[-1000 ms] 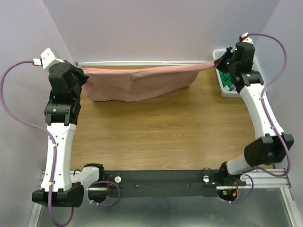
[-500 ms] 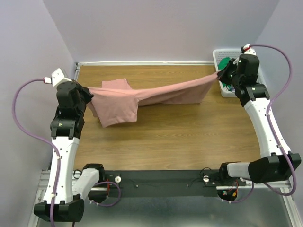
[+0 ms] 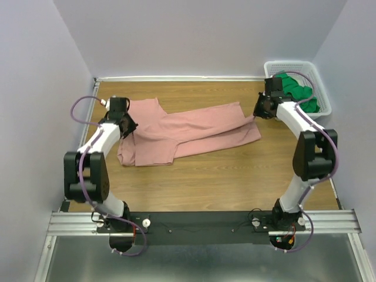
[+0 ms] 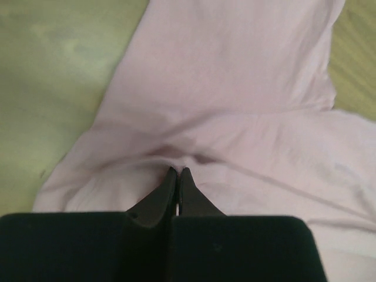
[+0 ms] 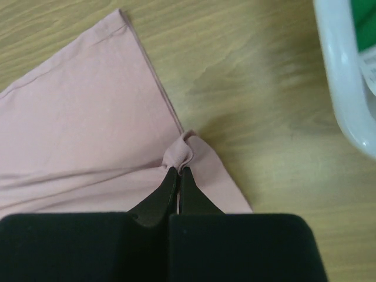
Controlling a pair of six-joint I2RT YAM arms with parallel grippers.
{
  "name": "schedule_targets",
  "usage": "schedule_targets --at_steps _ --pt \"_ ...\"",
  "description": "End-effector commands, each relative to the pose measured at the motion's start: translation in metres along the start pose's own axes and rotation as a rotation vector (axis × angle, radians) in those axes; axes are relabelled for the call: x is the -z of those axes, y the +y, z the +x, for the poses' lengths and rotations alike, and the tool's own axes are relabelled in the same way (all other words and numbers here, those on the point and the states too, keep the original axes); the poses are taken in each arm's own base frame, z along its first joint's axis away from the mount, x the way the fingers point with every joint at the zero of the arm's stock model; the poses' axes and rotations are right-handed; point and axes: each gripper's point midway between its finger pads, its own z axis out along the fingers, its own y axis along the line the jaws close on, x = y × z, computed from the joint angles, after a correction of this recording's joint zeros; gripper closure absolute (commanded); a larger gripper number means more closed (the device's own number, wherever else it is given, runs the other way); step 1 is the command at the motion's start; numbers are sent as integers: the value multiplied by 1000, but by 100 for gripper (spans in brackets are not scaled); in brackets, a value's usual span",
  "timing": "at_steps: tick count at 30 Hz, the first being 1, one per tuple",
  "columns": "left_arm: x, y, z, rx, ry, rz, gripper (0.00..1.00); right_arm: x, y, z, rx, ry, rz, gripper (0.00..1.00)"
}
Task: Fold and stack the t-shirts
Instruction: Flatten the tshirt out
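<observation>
The dusty-pink t-shirt [image 3: 188, 132] lies spread across the wooden table, folded lengthwise, with its wider part at the left. My left gripper [image 3: 130, 126] is low over its left end, shut on a pinch of the pink cloth [image 4: 223, 88]; the fingertips [image 4: 170, 176] are pressed together. My right gripper [image 3: 257, 111] is low at the shirt's right end, shut on a small bunched fold of the pink cloth [image 5: 88, 117] near its corner. The bright green t-shirt [image 3: 296, 91] lies crumpled in the basket.
The white lattice basket [image 3: 294, 63] stands at the back right corner, just right of my right gripper; its rim shows in the right wrist view [image 5: 343, 82]. Purple walls close the table at the back and sides. Bare wood [image 3: 205, 182] lies in front of the shirt.
Both grippers came down and inward from high at the back. The pink shirt, stretched in the air between them before, now lies on the table.
</observation>
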Motion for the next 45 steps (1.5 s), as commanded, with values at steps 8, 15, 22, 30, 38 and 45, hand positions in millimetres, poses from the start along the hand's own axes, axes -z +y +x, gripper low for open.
schedule_targets --at_steps 8,15,22,30,38,45 --pt "-28 -57 -72 -39 -134 134 22 -41 14 -22 23 -16 -27 99" --pt "19 -6 2 18 -86 108 15 -19 9 0 21 3 -47 99" --pt "22 21 44 -9 -34 70 38 -4 9 17 4 11 -81 99" --pt "3 44 68 -11 26 -17 39 -2 7 25 4 18 -86 99" --pt "-2 42 85 -31 78 -10 41 -8 5 33 1 37 -83 99" --pt "-2 39 101 -44 127 7 41 -8 5 33 0 34 -83 99"
